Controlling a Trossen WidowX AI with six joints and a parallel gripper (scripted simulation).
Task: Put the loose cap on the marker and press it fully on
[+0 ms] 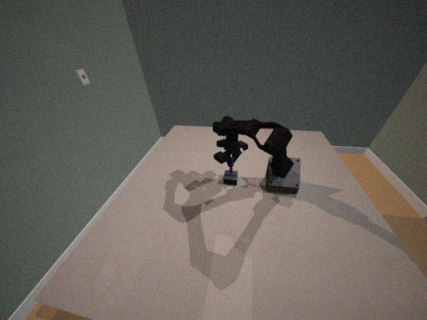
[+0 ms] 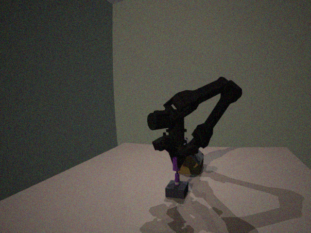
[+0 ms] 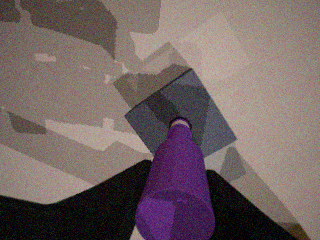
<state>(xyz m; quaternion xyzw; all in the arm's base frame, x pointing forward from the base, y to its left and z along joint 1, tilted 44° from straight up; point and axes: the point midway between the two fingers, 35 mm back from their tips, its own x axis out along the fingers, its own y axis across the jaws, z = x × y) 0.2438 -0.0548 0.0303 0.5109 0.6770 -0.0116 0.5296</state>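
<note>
Seemingly a bare room: green walls (image 1: 69, 155), light switch (image 1: 83, 76).

Hidden or unreadable around the holder block (image 3: 181, 117)

In the wrist view the cap (image 3: 177, 192) covers all but the marker's lower part at the holder block, and the cap's near end runs off the bottom edge. The gripper (image 2: 175, 156) fingers are too dark to separate in the exterior view. From the top view, the cap and marker above the block are too small to tell apart.
</note>
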